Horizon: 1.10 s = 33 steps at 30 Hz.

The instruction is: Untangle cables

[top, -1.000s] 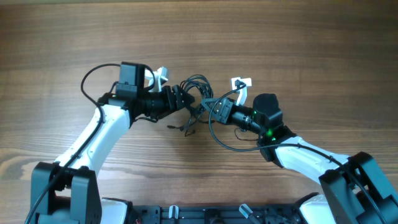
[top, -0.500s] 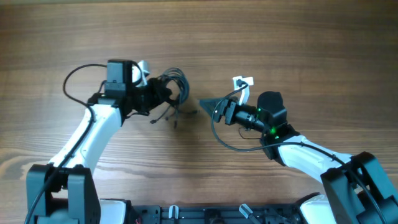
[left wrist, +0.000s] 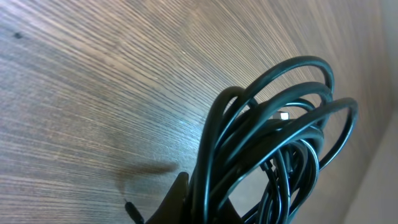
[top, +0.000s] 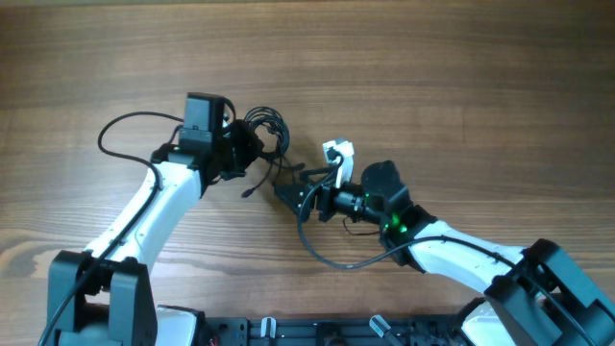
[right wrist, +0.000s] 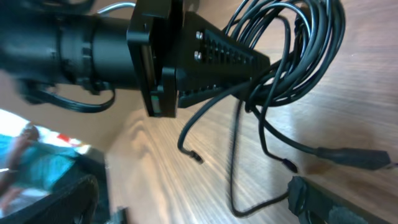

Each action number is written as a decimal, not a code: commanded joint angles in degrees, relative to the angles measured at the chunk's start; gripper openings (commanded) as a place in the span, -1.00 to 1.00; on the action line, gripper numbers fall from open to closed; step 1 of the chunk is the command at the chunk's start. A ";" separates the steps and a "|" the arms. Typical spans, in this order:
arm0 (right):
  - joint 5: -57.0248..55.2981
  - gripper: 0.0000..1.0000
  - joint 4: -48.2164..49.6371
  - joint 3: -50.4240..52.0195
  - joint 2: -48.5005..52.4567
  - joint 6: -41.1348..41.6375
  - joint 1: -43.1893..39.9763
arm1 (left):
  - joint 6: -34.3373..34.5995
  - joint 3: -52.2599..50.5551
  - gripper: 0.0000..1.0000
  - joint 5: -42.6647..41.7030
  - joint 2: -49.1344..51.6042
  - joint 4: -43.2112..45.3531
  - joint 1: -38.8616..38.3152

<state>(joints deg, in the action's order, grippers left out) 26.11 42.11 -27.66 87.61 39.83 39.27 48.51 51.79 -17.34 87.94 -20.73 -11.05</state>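
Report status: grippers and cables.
Left gripper shut on the cables, coiled in a tangle. Right gripper open, holding nothing, beside their dangling plug ends. Nothing else seen between the grippers.

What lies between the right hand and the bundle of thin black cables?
Loose thin black cable tails with small plugs hang from the bundle over the wooden table, in the right wrist view.

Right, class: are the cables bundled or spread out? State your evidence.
Bundled: the cables hang in overlapping loops, clamped in the shut left tool, with loose plug ends trailing.
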 commanded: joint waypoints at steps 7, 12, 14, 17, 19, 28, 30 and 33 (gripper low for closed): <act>-23.76 0.99 -14.23 -10.01 -0.83 -11.23 6.51 | 12.72 -0.13 -0.92 10.47 -1.05 -0.04 -6.08; -23.78 0.52 -16.85 -11.02 -0.81 -6.73 6.91 | 15.21 -0.11 -0.92 10.58 -1.07 -0.07 -6.21; -24.00 0.49 -18.69 -11.02 -0.81 -6.67 7.06 | 15.47 -0.02 -0.92 10.34 -1.29 -0.07 -6.21; -28.15 0.43 -21.64 -11.02 -0.81 -6.64 8.15 | 18.45 -0.02 -0.92 10.36 -3.04 -1.22 -6.10; -30.73 0.42 -22.32 -11.02 -0.81 -6.67 8.81 | 18.45 -0.02 -0.92 10.36 -4.83 -1.57 -6.10; -30.97 0.30 -18.80 -11.02 1.31 -6.71 8.90 | 19.93 -0.02 -0.92 4.92 -11.78 -6.34 -6.10; -30.84 0.21 -17.51 -11.02 1.36 -6.82 8.90 | 19.96 -0.02 -0.92 2.64 -11.78 -7.04 -6.10; -29.77 0.04 -17.31 -11.02 1.36 -6.84 8.90 | 21.40 -0.02 -0.92 2.12 -11.78 -7.19 -6.10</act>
<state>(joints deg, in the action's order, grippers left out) -3.31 24.45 -37.89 87.88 33.15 47.97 67.88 51.77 -11.99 77.06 -27.88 -17.15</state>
